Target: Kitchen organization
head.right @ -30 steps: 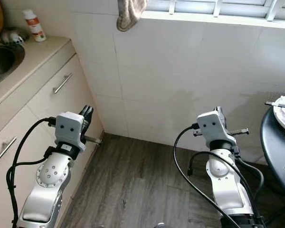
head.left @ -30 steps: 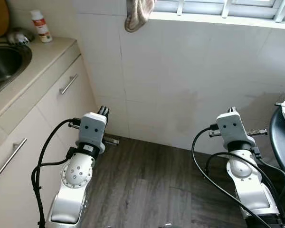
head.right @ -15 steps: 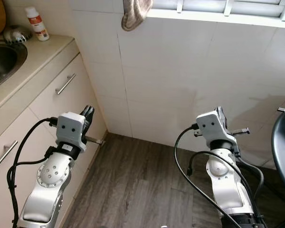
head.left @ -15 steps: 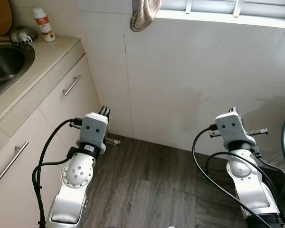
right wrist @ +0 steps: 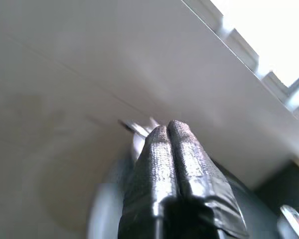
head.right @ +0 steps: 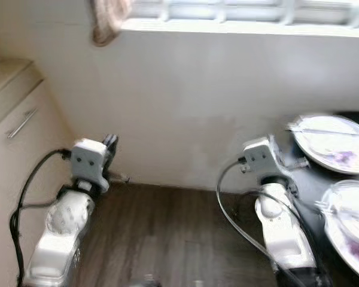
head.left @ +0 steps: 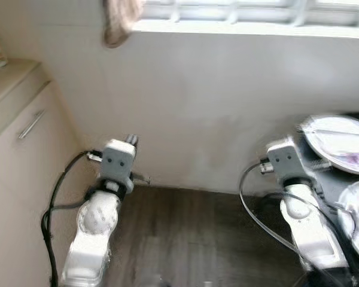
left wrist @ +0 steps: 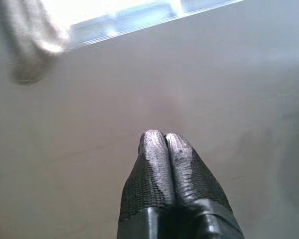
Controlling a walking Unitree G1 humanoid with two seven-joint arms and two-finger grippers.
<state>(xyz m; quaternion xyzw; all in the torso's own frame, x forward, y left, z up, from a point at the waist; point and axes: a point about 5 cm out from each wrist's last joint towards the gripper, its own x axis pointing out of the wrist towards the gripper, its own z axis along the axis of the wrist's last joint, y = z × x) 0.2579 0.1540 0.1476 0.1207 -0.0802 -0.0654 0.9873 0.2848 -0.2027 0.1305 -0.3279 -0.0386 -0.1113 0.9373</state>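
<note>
Both silver arms are held raised in front of the white tiled wall (head.left: 227, 101), and nothing is gripped: the left gripper (left wrist: 164, 141) is seen with its two black fingers pressed together and empty, and the right gripper (right wrist: 167, 130) is likewise pinched closed on nothing. Two white round plates with purple smears, the farther plate (head.right: 332, 143) carrying a silver utensil (head.right: 323, 130) and the nearer plate (head.right: 353, 221) set just beside it, are found on the round black table (head.left: 341, 182) at the robot's right, close by the right arm. A beige cloth (head.left: 121, 23) is hung from the window ledge above the left arm, and a cream cabinet with a metal bar handle (head.left: 31, 124) is seen blurred at the far left.
</note>
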